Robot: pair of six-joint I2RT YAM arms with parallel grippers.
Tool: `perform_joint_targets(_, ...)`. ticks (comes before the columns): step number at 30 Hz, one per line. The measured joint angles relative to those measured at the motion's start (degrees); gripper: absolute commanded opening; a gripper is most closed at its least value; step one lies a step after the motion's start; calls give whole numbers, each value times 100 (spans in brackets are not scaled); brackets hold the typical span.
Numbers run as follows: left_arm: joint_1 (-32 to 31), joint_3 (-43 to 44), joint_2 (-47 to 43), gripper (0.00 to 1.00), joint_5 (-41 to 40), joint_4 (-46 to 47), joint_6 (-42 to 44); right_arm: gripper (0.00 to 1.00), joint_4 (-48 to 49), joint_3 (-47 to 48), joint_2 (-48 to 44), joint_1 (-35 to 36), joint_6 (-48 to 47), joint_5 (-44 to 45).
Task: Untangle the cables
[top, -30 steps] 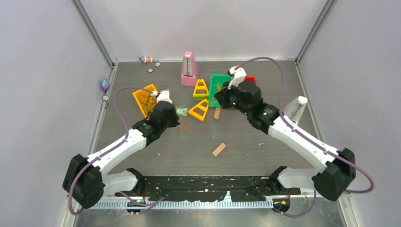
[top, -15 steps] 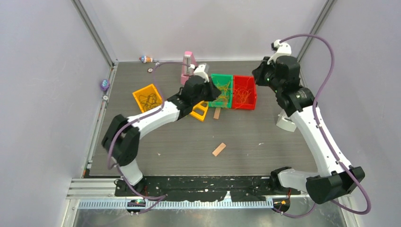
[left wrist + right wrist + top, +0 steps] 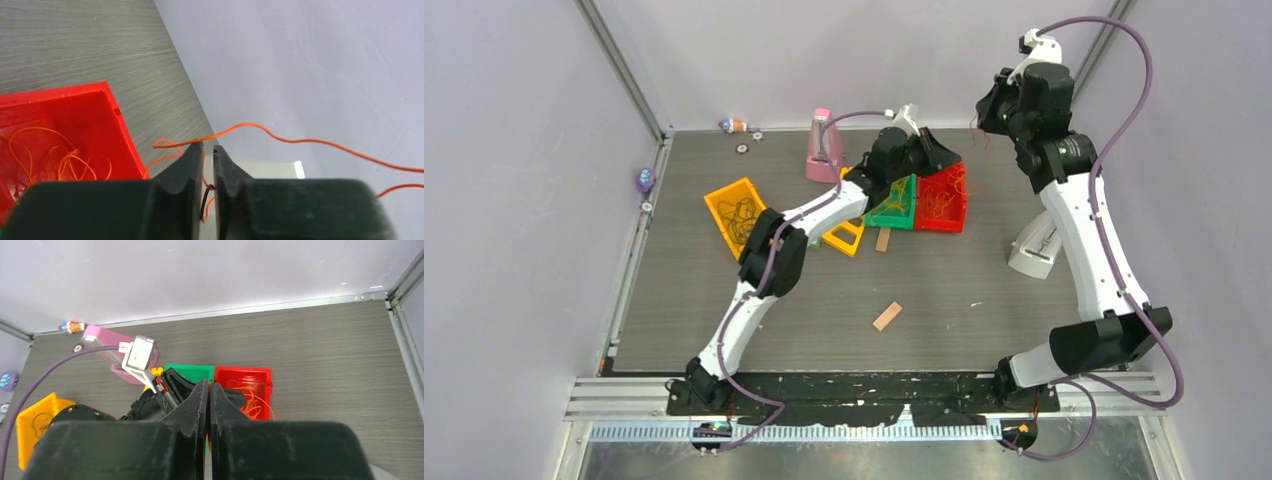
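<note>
Thin orange cables [image 3: 939,200] lie heaped in a red bin [image 3: 946,221] at the back of the table. My left gripper [image 3: 949,160] hovers over that bin's far edge. In the left wrist view its fingertips [image 3: 208,146] stand a narrow slit apart. One orange cable [image 3: 300,141] drapes over them and hangs loosely through the slit. That cable stretches away to the right, in front of the right wall. My right gripper [image 3: 986,112], raised high near the back wall, is shut [image 3: 209,382], with a trace of orange between its jaws. Dark cables [image 3: 742,215] fill a yellow bin [image 3: 721,199].
A green bin [image 3: 894,212] touches the red bin's left side. Behind it stands a pink metronome [image 3: 824,145]. Yellow triangular frames [image 3: 846,236] and a wooden block [image 3: 887,316] lie on the table. At the right lies a white object [image 3: 1034,250]. Small toys [image 3: 732,125] sit by the back-left corner.
Both arms have swung up and back. The left gripper went from beside the yellow bin to over the red bin. The right gripper rose from the bins to high by the back wall.
</note>
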Motion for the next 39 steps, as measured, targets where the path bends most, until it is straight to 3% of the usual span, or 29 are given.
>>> perform_joint_targets(2, 0, 581, 387, 20, 50, -304, -98, 5, -9, 149, 210, -70, -37, 7)
perform_joint_targets(6, 0, 566, 442, 23, 2, -710, -129, 5, -90, 160, 570, -229, -57, -24)
perform_joint_targets(10, 0, 407, 398, 45, -160, -1128, 59, 5, -111, 103, 914, -378, -55, -164)
perform_joint_targets(17, 4, 562, 299, 65, -503, -2640, 793, 5, -116, 42, 1320, -511, -26, -146)
perform_joint_targets(23, 4, 308, -402, 85, -861, -3392, 1397, 5, -133, 48, 1366, -695, 0, 0)
perform_joint_targets(30, 9, -70, -1335, 86, -1198, -3628, 1886, 5, -184, 310, 1508, -815, -4, 146)
perform_joint_targets(39, 116, -2356, -3123, 84, -1333, -3445, 2490, 5, 61, 262, 1735, -791, 13, -111)
